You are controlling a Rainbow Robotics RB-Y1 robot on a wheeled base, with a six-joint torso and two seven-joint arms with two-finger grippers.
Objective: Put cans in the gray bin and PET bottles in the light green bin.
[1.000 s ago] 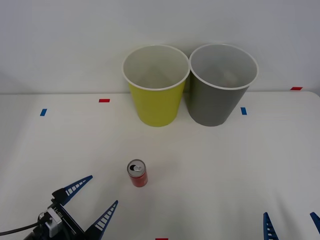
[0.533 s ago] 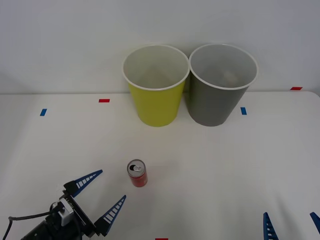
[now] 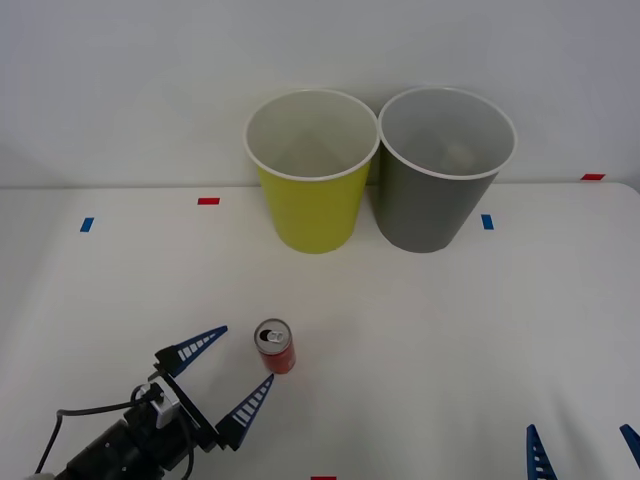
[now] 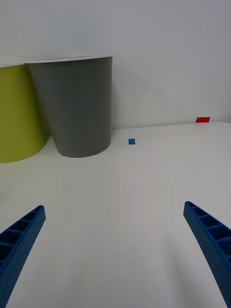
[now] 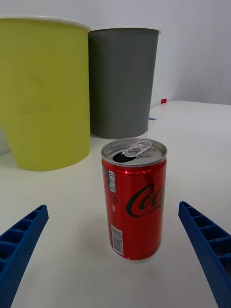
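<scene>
A small red can with a silver top stands upright on the white table, in front of the bins. My left gripper is open just short of it at the front left, its blue fingers pointing at the can's two sides without touching. The light green bin and the gray bin stand side by side at the back of the table. My right gripper is open, raised at the front right.
Small red tape marks and blue tape marks dot the table. A white wall rises right behind the bins.
My left gripper has moved forward and to the right, closing in on the can with its fingers still spread. The can, the bins and the right arm have stayed put.
</scene>
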